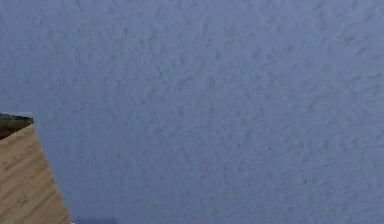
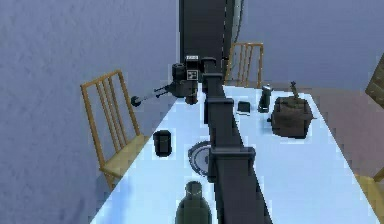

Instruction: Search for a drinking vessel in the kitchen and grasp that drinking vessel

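A small dark cup [image 2: 162, 143] stands on the pale table [image 2: 300, 170] near its left edge in the arm side view. The dark arm [image 2: 225, 130] reaches out over the table's middle. At its far end, the gripper [image 2: 141, 99] points left beyond the table's edge, higher in the picture than the cup. A wooden chair [image 2: 108, 120] stands just left of the fingers [image 2: 152, 96], and I cannot tell whether the gripper holds anything.
On the table lie a plate [image 2: 199, 157], a dark green bottle [image 2: 193, 206], a dark cylinder [image 2: 264, 99], a small dark item [image 2: 243, 105] and a brown boxy object [image 2: 290, 116]. A second chair [image 2: 247, 62] stands at the far end. The forward view has a blue-grey wall [image 1: 220, 100] and a wooden corner [image 1: 28, 180].
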Robot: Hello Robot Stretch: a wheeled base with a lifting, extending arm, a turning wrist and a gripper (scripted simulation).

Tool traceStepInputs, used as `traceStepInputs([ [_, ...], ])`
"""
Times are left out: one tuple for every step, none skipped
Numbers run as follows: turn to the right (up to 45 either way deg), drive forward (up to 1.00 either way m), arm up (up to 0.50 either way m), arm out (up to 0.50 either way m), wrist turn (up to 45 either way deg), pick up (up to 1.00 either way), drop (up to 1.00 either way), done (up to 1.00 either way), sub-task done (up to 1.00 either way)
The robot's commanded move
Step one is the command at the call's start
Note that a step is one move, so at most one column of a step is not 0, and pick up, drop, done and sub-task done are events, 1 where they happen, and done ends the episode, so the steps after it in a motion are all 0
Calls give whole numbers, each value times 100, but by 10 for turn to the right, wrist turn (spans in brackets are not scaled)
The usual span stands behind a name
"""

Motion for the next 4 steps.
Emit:
traceStepInputs([
  [0,0,0,0,150,0,0,0,0],
  [0,0,-30,0,0,0,0,0,0],
  [0,0,0,0,0,100,0,0,0],
  [0,0,10,0,0,0,0,0,0],
])
